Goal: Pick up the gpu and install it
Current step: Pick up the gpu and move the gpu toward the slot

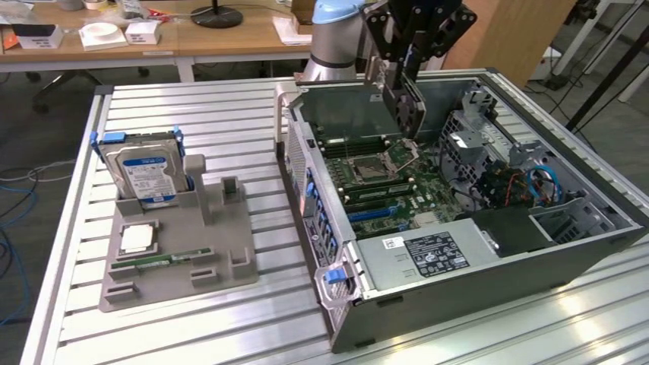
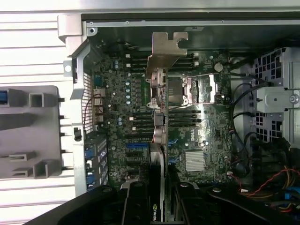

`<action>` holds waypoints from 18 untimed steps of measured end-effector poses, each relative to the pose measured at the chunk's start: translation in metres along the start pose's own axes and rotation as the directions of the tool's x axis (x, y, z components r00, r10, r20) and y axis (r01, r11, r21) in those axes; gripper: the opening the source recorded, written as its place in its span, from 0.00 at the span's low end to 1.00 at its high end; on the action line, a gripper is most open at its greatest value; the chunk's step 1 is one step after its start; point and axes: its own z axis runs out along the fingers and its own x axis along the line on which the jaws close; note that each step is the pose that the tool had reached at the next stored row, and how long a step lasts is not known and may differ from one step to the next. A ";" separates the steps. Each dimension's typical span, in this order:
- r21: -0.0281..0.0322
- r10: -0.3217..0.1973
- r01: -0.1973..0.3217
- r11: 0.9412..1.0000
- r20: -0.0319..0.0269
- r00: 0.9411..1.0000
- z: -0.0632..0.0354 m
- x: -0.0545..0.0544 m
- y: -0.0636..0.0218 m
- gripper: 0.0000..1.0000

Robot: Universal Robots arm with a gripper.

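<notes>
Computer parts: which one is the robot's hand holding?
The graphics card, gripped on edge by the hand above the open computer. The hard drive, square chip and memory stick sit in the grey tray instead.

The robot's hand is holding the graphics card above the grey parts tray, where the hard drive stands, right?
Not quite. The wrist view shows the hand holding the gpu above the open computer case, over its motherboard, not above the grey parts tray. The hard drive does stand in that tray.
</notes>
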 end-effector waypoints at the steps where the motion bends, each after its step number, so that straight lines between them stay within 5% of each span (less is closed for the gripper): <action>1: 0.000 0.000 0.000 1.000 0.000 1.000 0.0001 -0.001 0.0001 0.26; 18: 0.000 -0.006 0.006 1.000 0.000 1.000 0.0009 -0.022 0.0015 0.26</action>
